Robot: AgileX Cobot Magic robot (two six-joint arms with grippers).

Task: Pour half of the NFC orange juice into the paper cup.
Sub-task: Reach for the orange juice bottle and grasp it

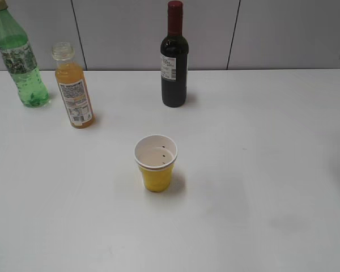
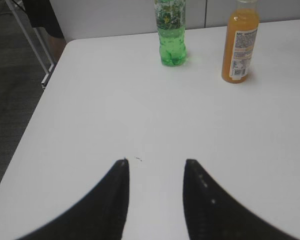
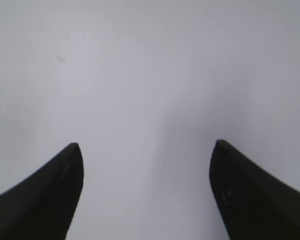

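The NFC orange juice bottle stands upright at the back left of the white table, uncapped, and shows in the left wrist view at the upper right. The yellow paper cup stands upright near the table's middle, white inside, with no liquid in it. My left gripper is open and empty over bare table, well short of the juice bottle. My right gripper is open and empty over bare table. Neither gripper shows in the exterior view.
A green soda bottle stands at the far back left, also in the left wrist view. A dark wine bottle stands at the back centre. The table's left edge drops to dark floor.
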